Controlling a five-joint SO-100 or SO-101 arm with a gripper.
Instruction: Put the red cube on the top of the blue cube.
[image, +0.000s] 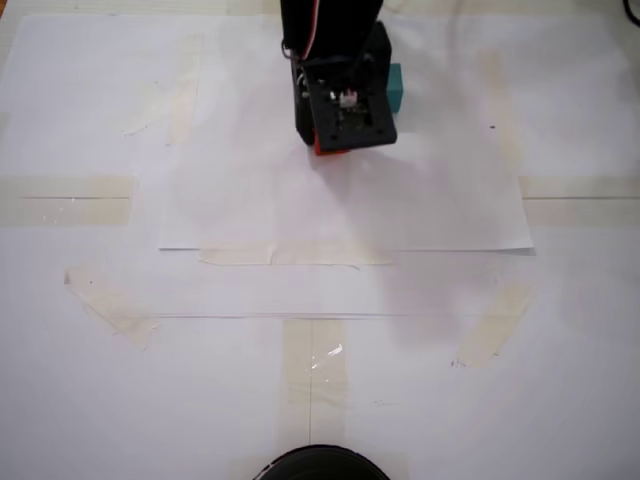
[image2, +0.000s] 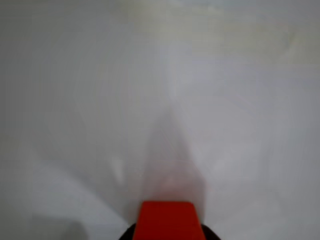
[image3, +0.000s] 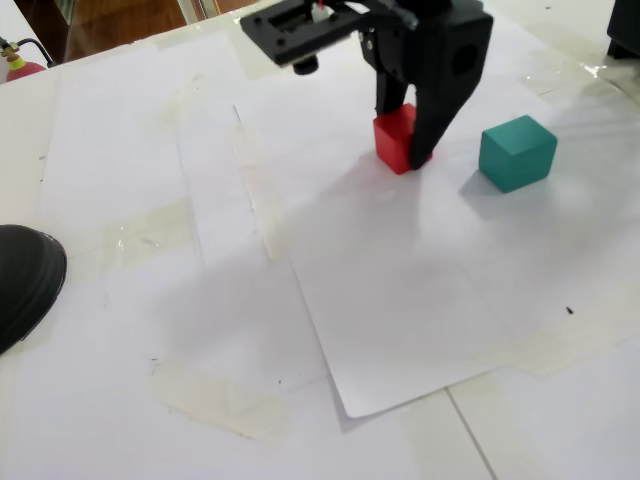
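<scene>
The red cube (image3: 393, 138) stands on the white paper, and my gripper (image3: 405, 152) is shut on it, one black finger behind it and one in front. In a fixed view only a red corner (image: 322, 148) shows below the black gripper (image: 335, 140). The wrist view shows the red cube (image2: 166, 220) at the bottom centre, close to the lens. The blue cube (image3: 516, 152), teal in colour, sits on the paper a short way to the right of the red one, apart from it. Its teal edge (image: 396, 88) shows beside the arm.
A loose white sheet (image3: 420, 300) lies taped over the white table, with yellowed tape strips (image: 312, 360) around it. A black round object (image3: 22, 280) sits at the table's left edge, also visible as the black round object (image: 318, 465) at the bottom.
</scene>
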